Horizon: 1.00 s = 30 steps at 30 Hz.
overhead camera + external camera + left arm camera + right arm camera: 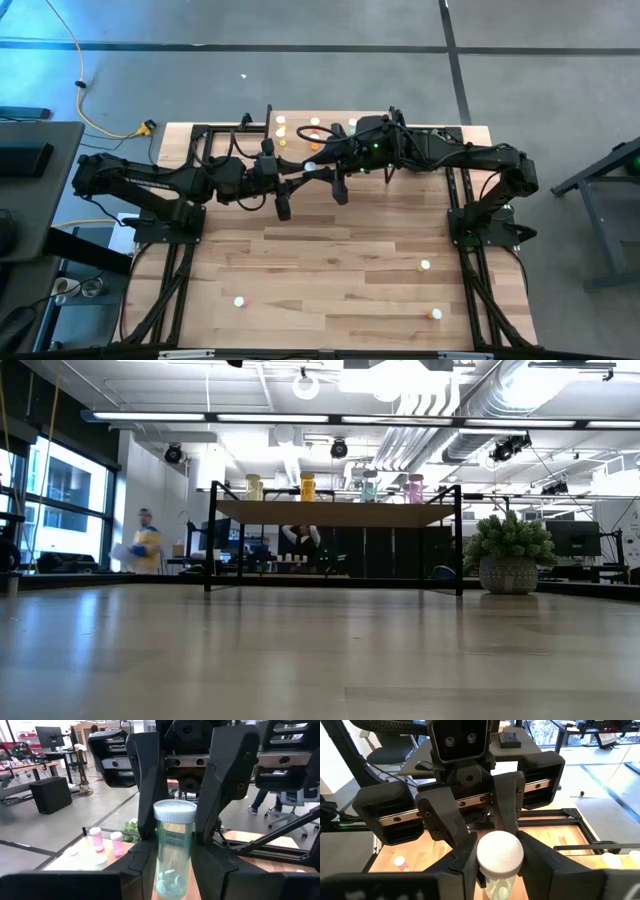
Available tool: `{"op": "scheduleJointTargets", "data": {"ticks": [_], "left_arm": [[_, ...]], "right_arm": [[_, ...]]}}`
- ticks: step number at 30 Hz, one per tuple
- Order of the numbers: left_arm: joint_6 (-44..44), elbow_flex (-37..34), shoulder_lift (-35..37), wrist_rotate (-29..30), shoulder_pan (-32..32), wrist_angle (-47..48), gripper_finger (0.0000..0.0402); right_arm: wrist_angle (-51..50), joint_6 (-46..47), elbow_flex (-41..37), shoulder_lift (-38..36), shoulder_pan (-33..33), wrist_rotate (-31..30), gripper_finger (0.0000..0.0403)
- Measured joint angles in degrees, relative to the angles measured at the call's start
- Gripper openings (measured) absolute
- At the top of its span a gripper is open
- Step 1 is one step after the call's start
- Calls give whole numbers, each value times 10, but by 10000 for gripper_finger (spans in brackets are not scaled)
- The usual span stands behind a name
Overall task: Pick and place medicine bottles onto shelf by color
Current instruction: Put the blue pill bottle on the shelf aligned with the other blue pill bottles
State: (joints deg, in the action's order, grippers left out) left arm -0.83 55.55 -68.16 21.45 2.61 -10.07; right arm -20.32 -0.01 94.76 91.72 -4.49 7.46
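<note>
Desk (330,290) with shelf (335,512) at far edge, shelved bottles (308,487) on top. Left gripper (175,870) and right gripper (500,870) facing above desk near shelf, both clamped on 1 upright pale green medicine bottle (174,855).

Shelf (335,512): light-wood board on thin black legs, stood at the bench's far edge. Capped bottles upright in rows on top: yellow (254,487), orange (308,486), green (369,487), pink (415,488). One green-tinted bottle (173,854) with white cap and pills inside was upright, pinched between both tools' fingers at once. Three loose bottles lay well apart on the near bench: (239,301), (425,265), (436,314).
</note>
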Motion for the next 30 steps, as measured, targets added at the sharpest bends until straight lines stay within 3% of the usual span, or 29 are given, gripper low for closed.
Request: {"op": "scheduleJointTargets", "data": {"ticks": [10,15,30], "left_arm": [[-9,0,0,2,0,2,166],[-9,0,7,3,0,23,192],[-44,1,72,4,0,69,201]], "right_arm": [[-1,13,0,0,0,-16,105],[-12,15,0,-15,0,-56,104],[-31,24,0,-106,0,-301,103]]}}
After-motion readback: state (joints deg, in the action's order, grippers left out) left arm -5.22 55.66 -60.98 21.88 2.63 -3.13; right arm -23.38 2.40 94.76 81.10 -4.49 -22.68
